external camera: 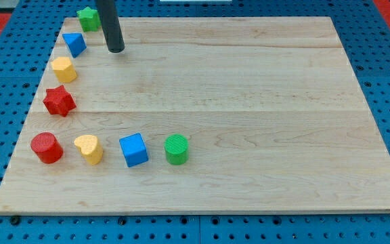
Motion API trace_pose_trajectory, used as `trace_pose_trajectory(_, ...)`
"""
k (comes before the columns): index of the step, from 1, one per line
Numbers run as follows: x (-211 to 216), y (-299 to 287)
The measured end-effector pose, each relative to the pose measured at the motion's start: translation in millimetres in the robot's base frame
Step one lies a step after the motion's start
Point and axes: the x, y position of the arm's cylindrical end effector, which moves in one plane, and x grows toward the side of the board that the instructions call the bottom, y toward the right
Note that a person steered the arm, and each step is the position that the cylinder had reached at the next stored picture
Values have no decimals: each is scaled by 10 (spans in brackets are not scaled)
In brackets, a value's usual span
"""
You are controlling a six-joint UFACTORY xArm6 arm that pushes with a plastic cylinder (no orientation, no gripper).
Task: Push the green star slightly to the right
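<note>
Starting from the view's bottom, the wooden surface (249, 135) carries a row of four blocks: a red cylinder (47, 148), a yellow heart (89, 148), a blue cube (133, 150) and a green cylinder (177, 149), all well below the green star (88, 18). Farther up the view's left edge sit a red star (59, 101), a yellow hexagon-like block (64, 69) and a blue triangle (74, 44), the last just below and to the view's left of the green star.

The green star itself sits at the surface's top-left corner in the view. My tip (115, 49) rests just below and to the view's right of the green star, near it but seemingly apart; the rod partly hides the star's right edge. No claw exists on this arm, only the rod, so nothing is held.

Judging by this layout, the approach step is in hand and the push has not begun. My tip stands on the wrong side: it likely needs to circle round to the green star's left, avoiding the blue triangle, then nudge briefly rightward.
</note>
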Motion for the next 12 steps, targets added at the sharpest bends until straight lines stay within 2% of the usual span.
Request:
trace_pose_trajectory(1,0,0)
trace_pose_trajectory(2,20,287)
trace_pose_trajectory(3,-260,538)
trace_pose_trajectory(4,-729,517)
trace_pose_trajectory(5,-953,306)
trace_pose_trajectory(6,-953,-239)
trace_pose_trajectory(7,-873,-676)
trace_pose_trajectory(9,-386,-923)
trace_pose_trajectory(10,-398,-1472)
trace_pose_trajectory(11,-478,-1488)
trace_pose_trajectory(12,-937,-1483)
